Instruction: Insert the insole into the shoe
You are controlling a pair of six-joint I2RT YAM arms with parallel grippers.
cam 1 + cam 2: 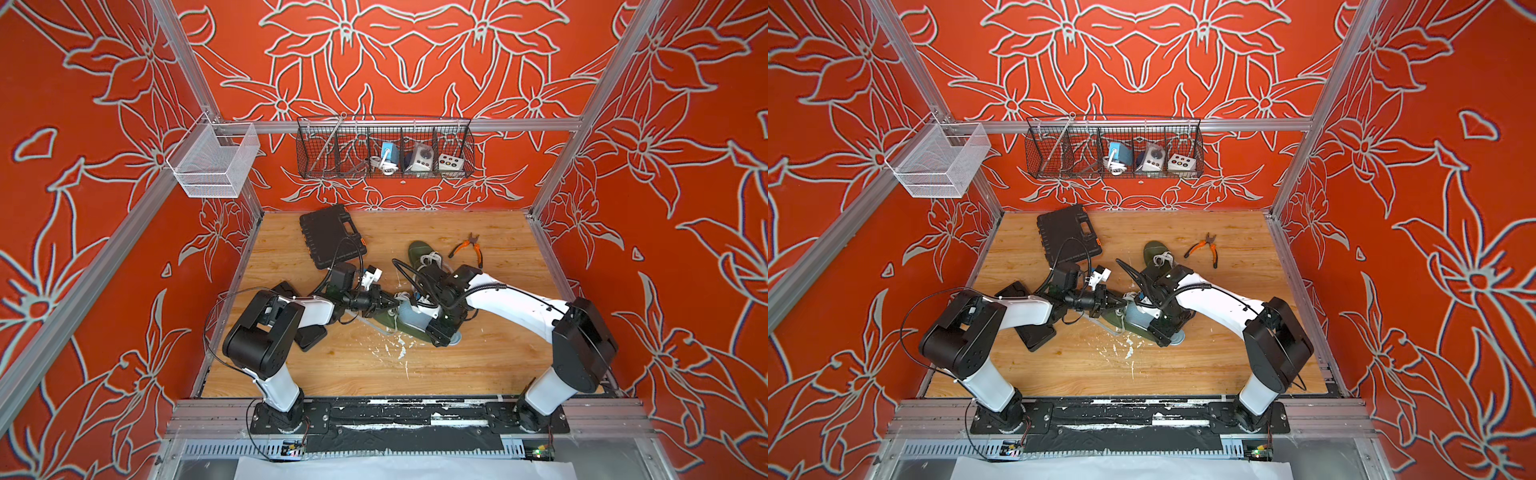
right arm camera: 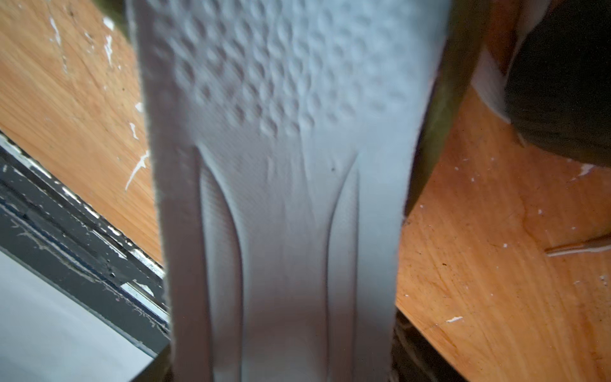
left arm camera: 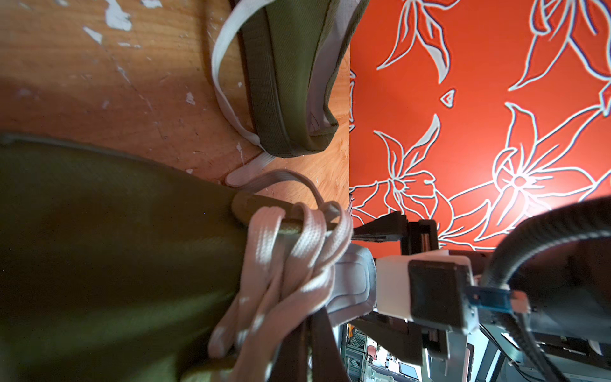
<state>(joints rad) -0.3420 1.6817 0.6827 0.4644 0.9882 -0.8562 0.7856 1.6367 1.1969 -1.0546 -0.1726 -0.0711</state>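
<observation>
Left pincer (image 1: pixel 388 302): in from 9 o'clock, clenched at the laced throat of the olive canvas shoe (image 1: pixel 387 321), mid wooden surface (image 1: pixel 478 365). Tongue or lace, unclear.

Right pincer (image 1: pixel 441 337): in from 3 o'clock, straddles the pale grey foam insole (image 2: pixel 281 198) lying over the shoe's opening. Tips hidden, so grasping or released, cannot tell.

Insole looks light and floppy and would likely buckle if shoved; best held by its edges near the heel. Its depth inside the shoe is hidden.

Second olive shoe (image 1: pixel 417 250) at 12 o'clock.
</observation>
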